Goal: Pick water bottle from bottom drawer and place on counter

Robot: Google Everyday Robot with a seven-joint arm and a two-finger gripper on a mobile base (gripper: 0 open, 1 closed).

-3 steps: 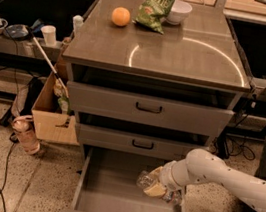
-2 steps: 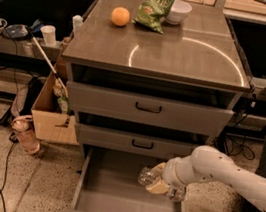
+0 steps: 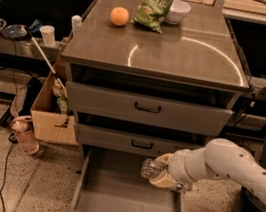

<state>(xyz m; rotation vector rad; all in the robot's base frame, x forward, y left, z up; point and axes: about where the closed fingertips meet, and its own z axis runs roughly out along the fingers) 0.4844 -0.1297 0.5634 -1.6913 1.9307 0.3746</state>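
Raised a little since the earlier frames, the tool now hangs over the open bottom drawer, near its right wall. Its cream fingers are closed around the water bottle. The bottle lies roughly sideways in the grasp, its clear end poking out to the tool's left, off the drawer floor beneath. Above the tool are the two upper drawers and then the surface. On its far end, up and left of the tool, rest an orange, a green chip bag and a white bowl.
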